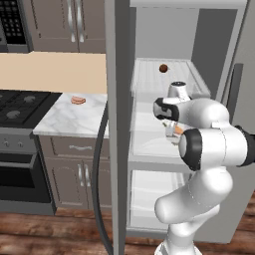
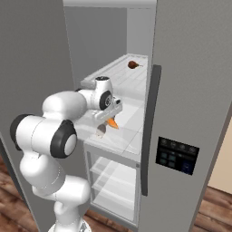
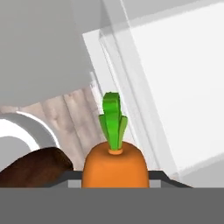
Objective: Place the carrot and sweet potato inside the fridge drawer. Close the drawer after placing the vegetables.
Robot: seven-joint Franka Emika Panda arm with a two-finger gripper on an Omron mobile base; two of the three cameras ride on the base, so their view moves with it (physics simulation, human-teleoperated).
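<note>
Where the marble bench [image 1: 69, 118] carries a pink-tan food piece [image 1: 77, 100] at left, the open fridge stands rightward; there the end effector [image 3: 114, 175] is clamped on the carrot [image 3: 114, 164], sweet potato [image 3: 35, 168] beside it, above the fridge drawer [image 2: 118, 136].

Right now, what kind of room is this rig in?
A simulated home kitchen, most likely: open grey fridge, black gas stove, marble-topped counter above taupe wooden cabinets.

White robot arm with dark joints

The arm [image 1: 209, 149] is built of glossy white rounded segments, with black bands ringing its joints; a round black-rimmed cap sits at the wrist, and the hand is light grey.
</note>
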